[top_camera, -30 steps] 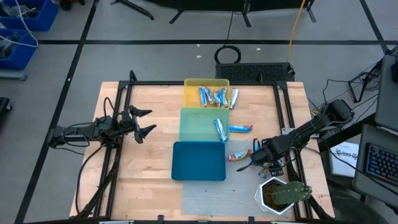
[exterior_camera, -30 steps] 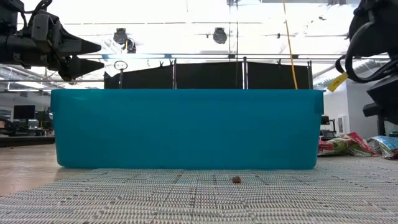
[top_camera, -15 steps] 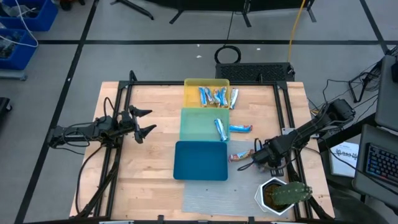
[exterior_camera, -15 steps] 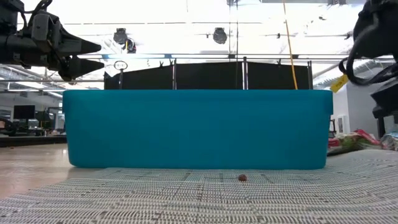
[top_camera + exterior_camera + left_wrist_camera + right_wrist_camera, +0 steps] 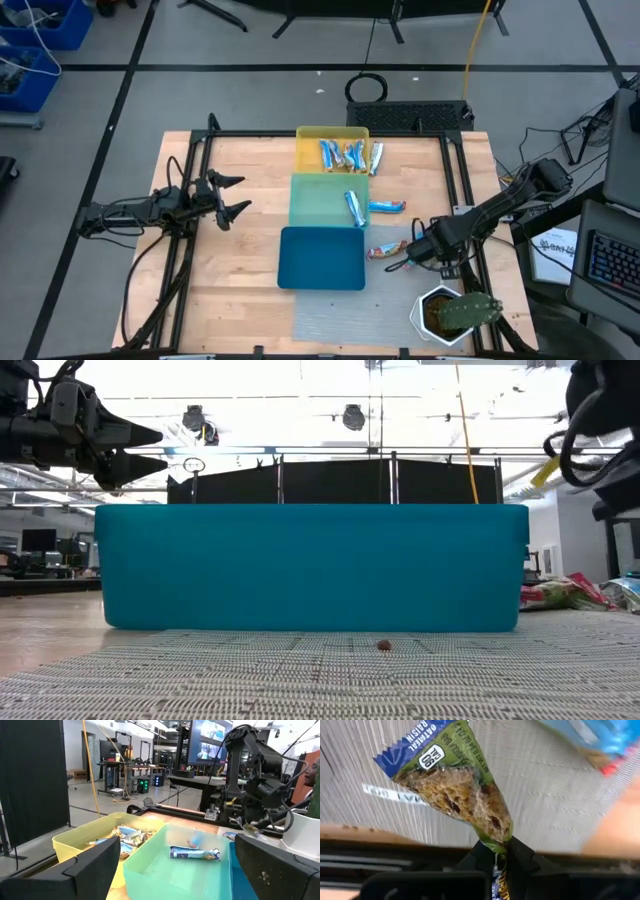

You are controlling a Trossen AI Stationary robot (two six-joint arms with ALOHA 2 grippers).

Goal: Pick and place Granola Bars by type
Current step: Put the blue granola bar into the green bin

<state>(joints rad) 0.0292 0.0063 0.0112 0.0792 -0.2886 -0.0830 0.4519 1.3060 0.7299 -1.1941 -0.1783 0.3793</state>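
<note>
My right gripper [image 5: 412,250] [image 5: 504,857] is shut on a granola bar [image 5: 386,250] [image 5: 452,785] in a green-and-blue wrapper, right of the blue tray [image 5: 321,258]. Another bar, blue with a red end [image 5: 387,207] [image 5: 600,735], lies flat on the table beside the green tray [image 5: 320,198]. One bar [image 5: 354,208] lies in the green tray. Several bars [image 5: 348,154] lie in the yellow tray [image 5: 310,140]. My left gripper [image 5: 236,196] [image 5: 175,870] waits open at the table's left, pointing level toward the trays. My right gripper pinches the bar's crimped end [image 5: 497,837] between its two fingers [image 5: 520,862]. It comes steeply from above, along the bar's length. The bar stretches away below the fingers toward the blue tray. Whether its blue far end [image 5: 402,750] is clear of the mat, I cannot tell.
A grey woven mat [image 5: 345,318] covers the near middle of the wooden table. A white pot with a plant [image 5: 448,314] stands near the right front corner, close to my right arm. Black frame rails [image 5: 462,180] run along the table's sides.
My right gripper has risen a little, above the spot where it stood, with the bar's end at its fingers.
</note>
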